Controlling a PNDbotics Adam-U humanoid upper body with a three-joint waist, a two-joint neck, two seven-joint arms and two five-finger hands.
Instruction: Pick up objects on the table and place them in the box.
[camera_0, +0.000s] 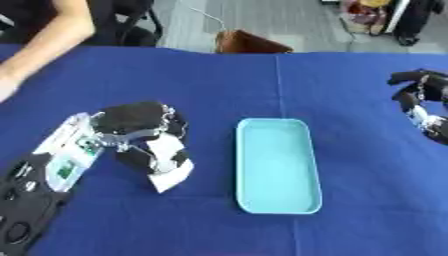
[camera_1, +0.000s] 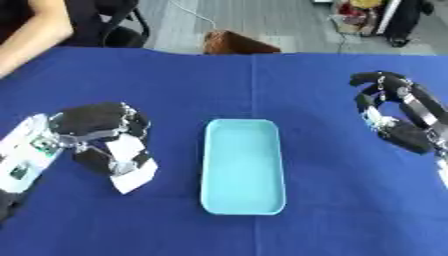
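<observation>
A shallow light-blue box lies in the middle of the blue table; nothing shows inside it. To its left my left hand has its fingers curled round a flat white object, whose lower corner sticks out below the fingers, close to the cloth. My right hand hovers at the right edge, fingers curled and holding nothing.
A person's arm reaches over the far left corner of the table. A brown object stands on the floor just beyond the far edge. Chair legs and clutter lie further back.
</observation>
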